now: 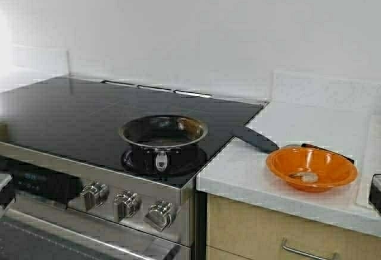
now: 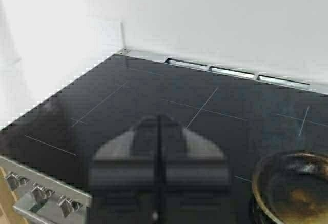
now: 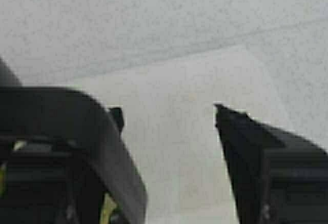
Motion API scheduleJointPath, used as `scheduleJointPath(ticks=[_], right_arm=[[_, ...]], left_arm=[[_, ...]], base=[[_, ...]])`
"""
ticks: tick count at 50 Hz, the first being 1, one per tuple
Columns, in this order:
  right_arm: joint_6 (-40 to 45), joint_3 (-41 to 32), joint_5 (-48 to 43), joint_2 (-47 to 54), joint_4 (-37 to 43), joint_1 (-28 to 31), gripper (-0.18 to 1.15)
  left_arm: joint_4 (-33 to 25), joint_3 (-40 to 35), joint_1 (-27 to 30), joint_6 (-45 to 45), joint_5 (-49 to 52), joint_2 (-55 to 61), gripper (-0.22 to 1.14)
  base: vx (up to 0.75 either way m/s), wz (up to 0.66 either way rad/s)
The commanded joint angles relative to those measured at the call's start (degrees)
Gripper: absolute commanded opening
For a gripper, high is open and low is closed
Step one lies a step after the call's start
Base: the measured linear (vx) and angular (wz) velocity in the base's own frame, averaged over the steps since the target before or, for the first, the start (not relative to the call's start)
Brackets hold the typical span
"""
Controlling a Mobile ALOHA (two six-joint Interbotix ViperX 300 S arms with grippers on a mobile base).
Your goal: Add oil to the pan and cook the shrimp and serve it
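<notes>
High view: small round steel frying pan [image 1: 163,132] sits on black glass cooktop [image 1: 71,111]; pale curled shrimp [image 1: 309,178] in orange bowl [image 1: 311,168] at 3 o'clock. Shrimp likely soft, slippery; pinch mid-body. Left gripper [image 2: 159,155] fingers together; right gripper [image 3: 169,147] fingers apart.

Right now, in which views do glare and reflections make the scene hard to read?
High view: strong glare washes out the wall at the far left, the glass cooktop mirrors pale light along its back edge, and the rim of the pan shines. Left wrist view: the wall beyond the shut left gripper is bleached white. Right wrist view: even light, no glare.
</notes>
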Motion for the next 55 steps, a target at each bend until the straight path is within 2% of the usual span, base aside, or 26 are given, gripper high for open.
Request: scheduleJointPath(ticks=[1, 55], right_arm=[[0.09, 0.79, 0.53, -3.96, -0.09, 0.35, 0.90], [0.62, 14.59, 1.41, -12.83, 0.09, 0.35, 0.90]], left_arm=[[0.00, -0.53, 0.09, -0.09, -0.44, 0.53, 0.03], [-0.09, -0.53, 0.09, -0.79, -0.44, 0.44, 0.03]], base=[[0.00, 0.00], [0.00, 0.00]])
